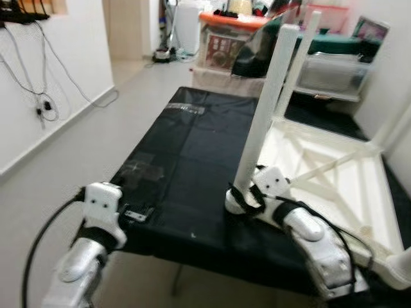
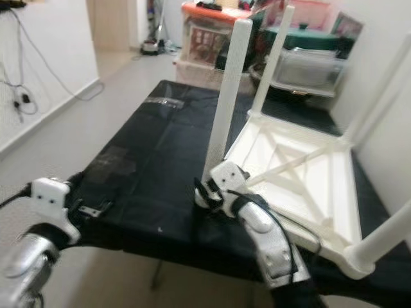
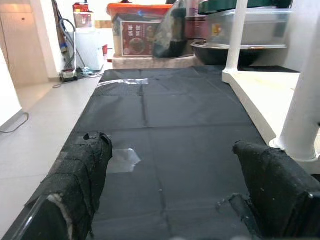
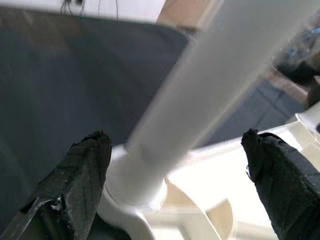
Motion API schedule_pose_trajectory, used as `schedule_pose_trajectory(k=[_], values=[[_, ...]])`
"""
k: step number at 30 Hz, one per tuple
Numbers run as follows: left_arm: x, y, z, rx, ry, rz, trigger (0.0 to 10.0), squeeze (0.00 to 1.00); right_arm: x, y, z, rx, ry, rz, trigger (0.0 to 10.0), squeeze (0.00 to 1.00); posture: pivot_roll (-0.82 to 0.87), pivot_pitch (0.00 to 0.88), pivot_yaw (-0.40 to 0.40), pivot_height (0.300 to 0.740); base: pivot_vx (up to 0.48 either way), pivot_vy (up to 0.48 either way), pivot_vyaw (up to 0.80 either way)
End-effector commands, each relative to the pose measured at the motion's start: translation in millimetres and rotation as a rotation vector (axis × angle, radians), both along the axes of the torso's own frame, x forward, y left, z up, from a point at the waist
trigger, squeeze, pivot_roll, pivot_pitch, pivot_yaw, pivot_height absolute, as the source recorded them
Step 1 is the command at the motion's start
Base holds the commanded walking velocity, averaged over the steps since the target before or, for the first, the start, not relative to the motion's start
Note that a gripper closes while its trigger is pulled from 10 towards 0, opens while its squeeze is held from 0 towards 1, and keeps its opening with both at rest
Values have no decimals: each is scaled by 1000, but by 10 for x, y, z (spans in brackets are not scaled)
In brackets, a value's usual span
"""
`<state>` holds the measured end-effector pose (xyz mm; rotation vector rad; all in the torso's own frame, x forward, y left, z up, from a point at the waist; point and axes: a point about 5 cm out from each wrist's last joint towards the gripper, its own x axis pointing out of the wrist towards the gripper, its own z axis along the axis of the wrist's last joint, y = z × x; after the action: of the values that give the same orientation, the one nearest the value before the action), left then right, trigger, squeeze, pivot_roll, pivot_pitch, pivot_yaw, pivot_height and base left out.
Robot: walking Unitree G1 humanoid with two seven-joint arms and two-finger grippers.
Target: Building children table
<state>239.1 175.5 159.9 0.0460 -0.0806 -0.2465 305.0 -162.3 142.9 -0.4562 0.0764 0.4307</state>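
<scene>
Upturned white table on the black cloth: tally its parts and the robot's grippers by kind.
White legs: 4
White tabletop: 1
Grippers: 2, left gripper and right gripper
Total: 7

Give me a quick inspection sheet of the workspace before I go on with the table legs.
Surface: black-covered work table; tape patch.
Job's things: white children table top lies upside down on its right half; near-corner leg stands upright in its socket, other legs also up.
Clutter: none seen on the bare cover.
Grippers: right pincer at the near leg's base, fingers open either side of it; left pincer open, low over the bare cover.
Cables: black cable on the left arm; wall wires.
Surroundings: storage boxes behind; tiled floor.
</scene>
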Motion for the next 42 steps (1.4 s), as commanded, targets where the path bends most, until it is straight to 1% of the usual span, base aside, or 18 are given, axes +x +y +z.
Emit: schedule_pose_trajectory(k=[1,4,5,8,10,13,15,16,17,18,19,23,28,31,32,34,38,42], values=[[7,-30,-36,4,9,-15,10000,0,36,-152,-65,-60,48,19,10000,0,99,0,-124,740,0,0,0],[16,-36,-45,11,11,-22,10000,0,126,-337,-144,-92,140,37,10000,0,98,0,-126,740,0,0,0],[16,-36,-45,11,11,-22,10000,0,126,-337,-144,-92,140,37,10000,0,98,0,-126,740,0,0,0],[20,-69,-52,15,10,-35,10000,0,287,-558,-227,-141,227,-31,10000,0,110,0,-136,740,0,0,0],[20,-69,-52,15,10,-35,10000,0,287,-558,-227,-141,227,-31,10000,0,110,0,-136,740,0,0,0],[14,-85,-52,17,9,-40,10000,0,345,-601,-248,-127,287,-22,10000,0,118,0,-142,740,0,0,0],[5,-76,-53,22,8,-39,10000,0,358,-574,-276,-98,365,51,10000,0,120,0,-144,740,0,0,0],[5,-76,-53,22,8,-39,10000,0,358,-574,-276,-98,365,51,10000,0,120,0,-144,740,0,0,0],[2,-63,-50,26,6,-35,10000,0,350,-578,-321,-80,434,96,10000,0,127,0,-152,740,0,0,0],[2,-63,-50,26,6,-35,10000,0,350,-578,-321,-80,434,96,10000,0,127,0,-152,740,0,0,0],[0,-55,-46,28,4,-31,10000,0,349,-609,-334,-42,481,111,10000,0,131,0,-157,740,0,0,0],[1,-43,-44,31,3,-25,10000,0,356,-630,-294,-15,482,148,10000,0,132,0,-160,740,0,0,0],[9,-42,-53,33,4,-23,10000,0,401,-683,-159,38,436,164,10000,0,121,0,-149,740,0,0,0],[20,-55,-53,34,5,-31,10000,0,362,-693,28,108,384,267,10000,0,114,0,-143,740,0,0,0],[20,-55,-53,34,5,-31,10000,0,362,-693,28,108,384,267,10000,0,114,0,-143,740,0,0,0],[29,-51,-55,35,5,-33,10000,0,279,-662,78,137,379,348,10000,0,108,0,-140,740,0,0,0],[33,-55,-60,35,7,-35,10000,0,207,-628,71,143,390,400,10000,0,106,0,-140,740,0,0,0],[37,-87,-82,31,11,-42,10000,0,140,-621,-174,83,464,375,10000,0,101,0,-136,740,0,0,0]])
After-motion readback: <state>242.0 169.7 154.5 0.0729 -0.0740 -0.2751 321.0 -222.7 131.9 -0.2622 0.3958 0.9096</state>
